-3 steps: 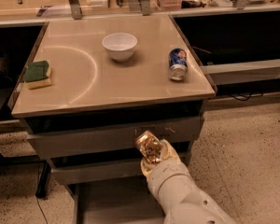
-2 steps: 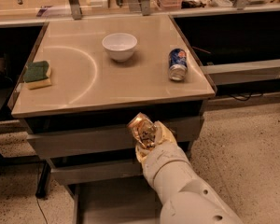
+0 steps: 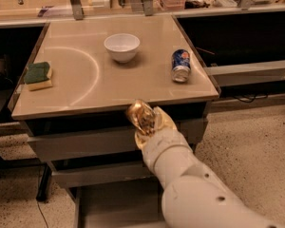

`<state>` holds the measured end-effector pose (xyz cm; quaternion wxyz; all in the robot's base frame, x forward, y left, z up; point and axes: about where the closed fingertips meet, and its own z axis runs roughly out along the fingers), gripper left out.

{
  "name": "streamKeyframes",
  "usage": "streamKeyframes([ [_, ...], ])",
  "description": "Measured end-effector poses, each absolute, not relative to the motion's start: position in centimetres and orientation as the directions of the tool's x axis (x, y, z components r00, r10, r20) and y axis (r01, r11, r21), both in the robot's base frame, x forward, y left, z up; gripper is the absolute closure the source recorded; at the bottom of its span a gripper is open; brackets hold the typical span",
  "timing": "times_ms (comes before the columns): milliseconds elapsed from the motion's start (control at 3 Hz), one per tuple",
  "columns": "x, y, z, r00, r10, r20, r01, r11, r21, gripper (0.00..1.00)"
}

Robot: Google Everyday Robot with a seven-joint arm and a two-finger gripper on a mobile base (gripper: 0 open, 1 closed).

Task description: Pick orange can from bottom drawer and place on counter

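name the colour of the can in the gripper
Shiny golden-orange, camera view; gripper holds the can at the counter front edge.
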<state>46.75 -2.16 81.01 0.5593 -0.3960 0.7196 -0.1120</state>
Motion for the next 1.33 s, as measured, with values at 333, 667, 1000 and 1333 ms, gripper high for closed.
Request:
streamKeyframes([
  [333,51.6,0.3,86.8,0.094,-0.709,-0.699,-0.433,0.603,-0.670,1.00],
  [667,56.0,2.1,90.8,0.200,-0.713,-0.672,-0.432,0.551,-0.714,1.00],
  [1000,59.8,3.8,91.9,0.247,-0.715,-0.654,-0.460,0.508,-0.728,1.00],
  [1333,62.9,5.8,91.8,0.272,-0.710,-0.649,-0.495,0.475,-0.727,1.00],
])
